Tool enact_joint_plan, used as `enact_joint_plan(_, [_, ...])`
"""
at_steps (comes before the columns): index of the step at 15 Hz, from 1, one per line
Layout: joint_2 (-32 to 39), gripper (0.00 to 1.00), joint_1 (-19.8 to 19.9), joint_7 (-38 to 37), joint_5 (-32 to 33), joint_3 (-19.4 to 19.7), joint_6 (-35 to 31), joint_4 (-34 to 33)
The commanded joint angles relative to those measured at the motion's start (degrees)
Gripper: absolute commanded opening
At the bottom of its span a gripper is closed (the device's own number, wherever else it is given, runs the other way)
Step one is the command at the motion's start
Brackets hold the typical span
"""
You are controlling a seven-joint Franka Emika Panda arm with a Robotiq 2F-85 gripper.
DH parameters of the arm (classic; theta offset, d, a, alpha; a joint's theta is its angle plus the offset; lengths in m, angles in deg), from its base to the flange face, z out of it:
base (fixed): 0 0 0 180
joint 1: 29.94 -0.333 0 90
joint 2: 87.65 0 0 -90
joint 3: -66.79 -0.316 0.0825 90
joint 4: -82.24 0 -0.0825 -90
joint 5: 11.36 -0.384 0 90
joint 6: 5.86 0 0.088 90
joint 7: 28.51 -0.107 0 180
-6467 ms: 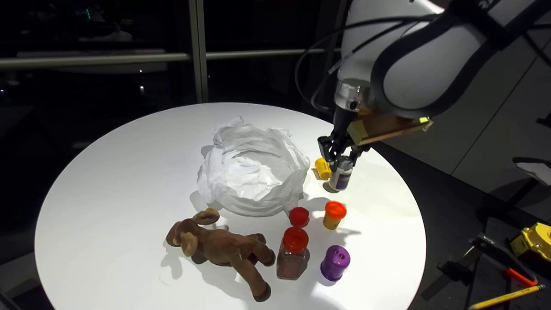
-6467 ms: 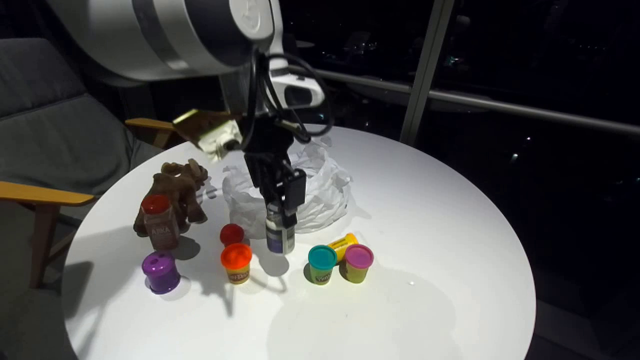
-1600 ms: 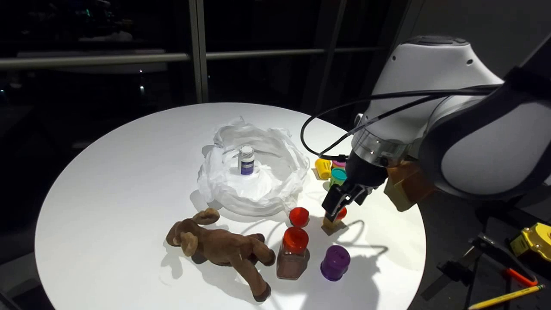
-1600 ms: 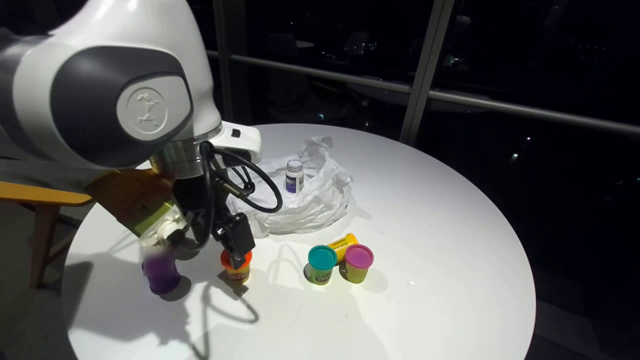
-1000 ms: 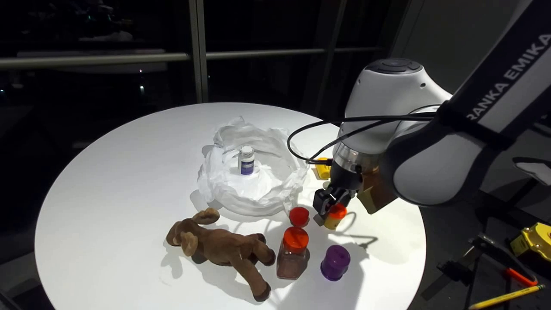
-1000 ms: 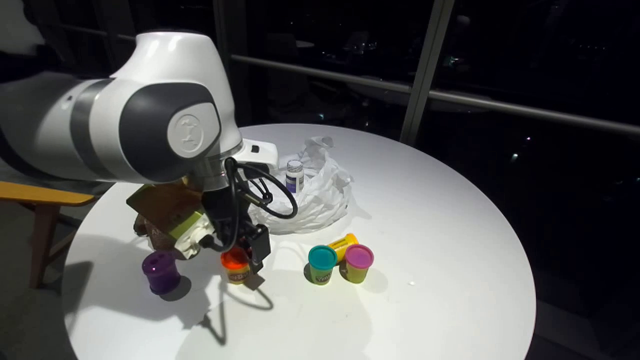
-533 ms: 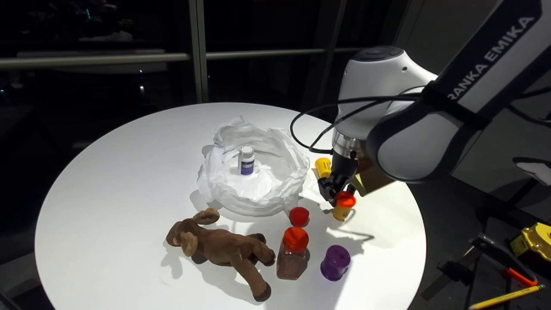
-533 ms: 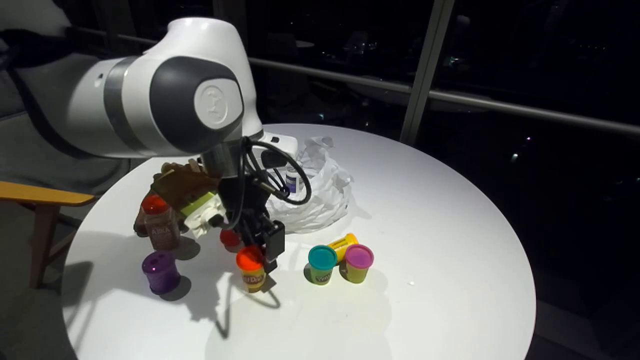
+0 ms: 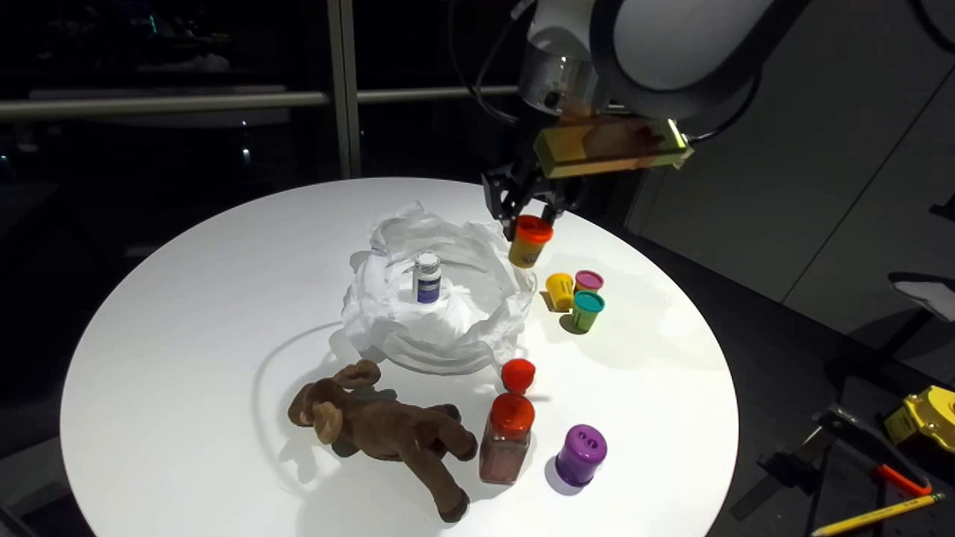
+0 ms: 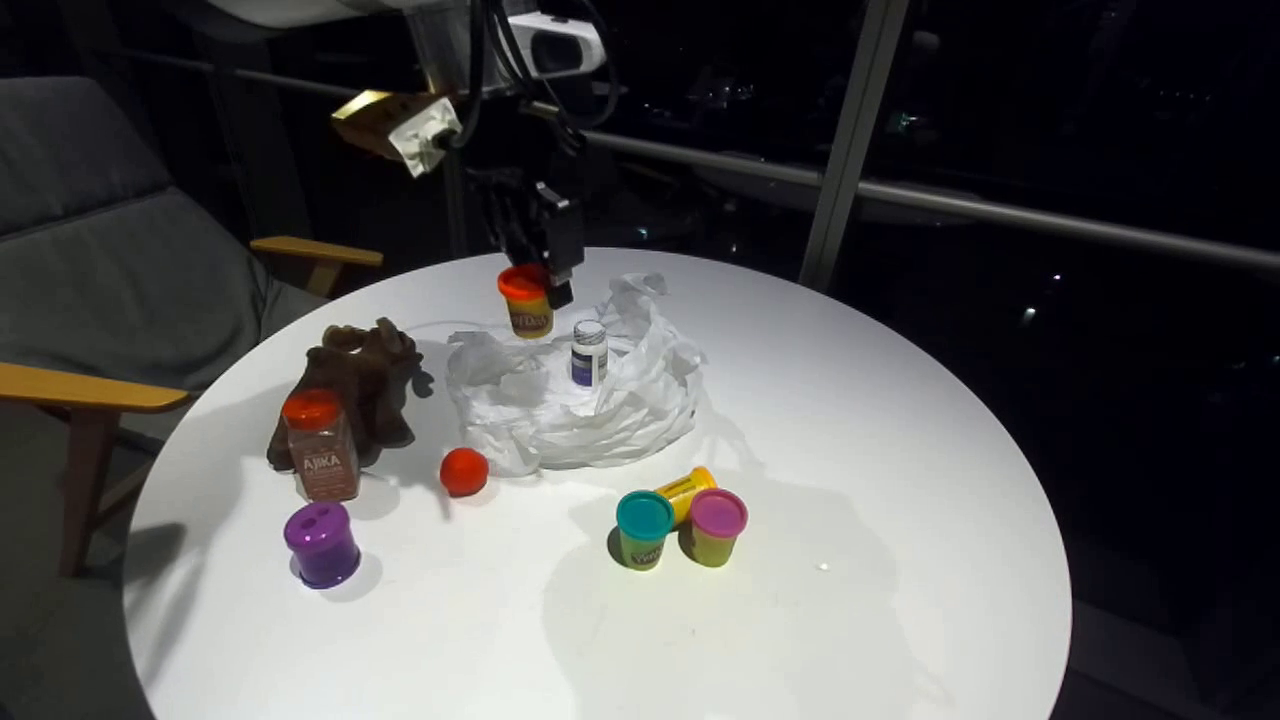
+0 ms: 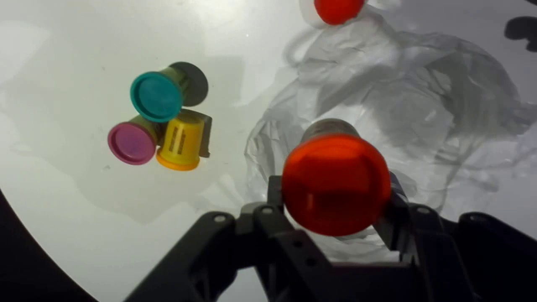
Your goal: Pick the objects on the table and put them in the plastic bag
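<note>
You hold orange-lidded tub (image 9: 527, 252) aloft — gripper (image 9: 531, 221), jaws clamped on it | white bottle (image 9: 427, 282) stands upright in plastic bag (image 9: 440, 358) | purple container (image 9: 581, 455) on table (image 9: 186, 313)

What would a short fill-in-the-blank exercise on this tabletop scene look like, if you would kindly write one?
1. The gripper holds exactly ____ orange-lidded tub.
2. The sideways tub near the upright teal-lidded tub and pink-lidded tub is coloured ____.
3. The upper half of the bottle standing inside the plastic bag is coloured ____.
4. The large word on the jar reads ____.

Missing words: one; yellow; white; AJIKA.
</note>
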Motion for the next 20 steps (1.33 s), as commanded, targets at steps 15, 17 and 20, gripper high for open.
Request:
enact_joint_plan(15, [27.99,0.27,7.55,-8.32,-2.43,-4.17,-3.0,-27.29])
enact_joint_plan(17, [29.63,0.27,8.26,-9.96,-3.05,-3.44,-2.28,-29.74])
enact_joint_plan(20, [31.41,0.27,9.62,-10.85,-4.45,-3.55,-1.13,-32.43])
